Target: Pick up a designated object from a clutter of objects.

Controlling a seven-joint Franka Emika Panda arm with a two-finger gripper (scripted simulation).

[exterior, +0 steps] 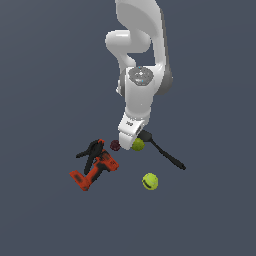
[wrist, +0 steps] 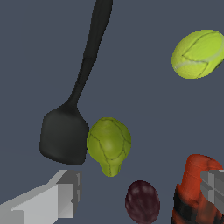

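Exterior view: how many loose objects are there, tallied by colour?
Yellow-green: 2, pear and tennis ball
Black: 2, spatula and clamp
Orange-red and black: 1, drill
Dark red: 1, small ball
Total: 6

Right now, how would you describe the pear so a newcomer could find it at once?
Start at the white arm; the pear lies just below its wrist, between the black spatula head and a dark red ball. Unlike the round tennis ball farther off, it tapers to a point.
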